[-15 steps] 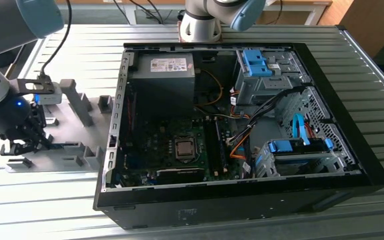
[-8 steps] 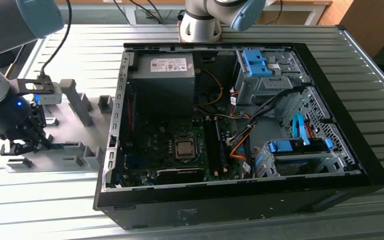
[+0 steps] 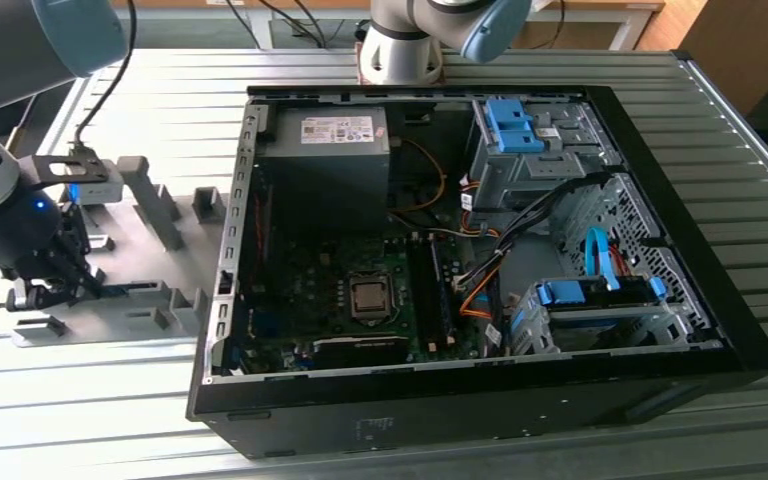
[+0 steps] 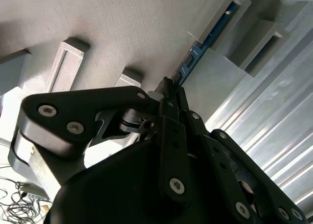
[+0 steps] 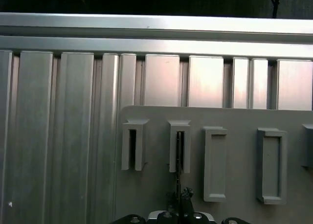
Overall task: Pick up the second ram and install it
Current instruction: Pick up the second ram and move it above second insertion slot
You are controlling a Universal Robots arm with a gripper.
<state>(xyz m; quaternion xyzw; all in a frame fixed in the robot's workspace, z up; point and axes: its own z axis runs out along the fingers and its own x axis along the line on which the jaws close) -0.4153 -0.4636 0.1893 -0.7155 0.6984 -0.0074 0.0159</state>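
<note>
The second ram (image 4: 211,34) is a slim blue-green board standing on edge in a slot of a grey holder block (image 4: 230,4). Its near end runs between my fingertips. My gripper (image 4: 168,85) is shut on that end, with the stick still seated in the block. In the first wrist view the ram (image 5: 179,153) appears edge-on in its holder block, with the gripper (image 5: 181,197) just below it. In the exterior view the gripper (image 3: 57,290) hangs low over the grey holder plate (image 3: 137,225), at the exterior view's left, beside the ram (image 3: 128,289).
An open black computer case (image 3: 491,400) lies on the ribbed metal table (image 3: 758,200), to the right of the holder plate. Its motherboard carries long black memory slots (image 3: 427,290) and a silver processor in its socket (image 3: 368,298). Several empty holder blocks (image 5: 270,165) stand on the plate.
</note>
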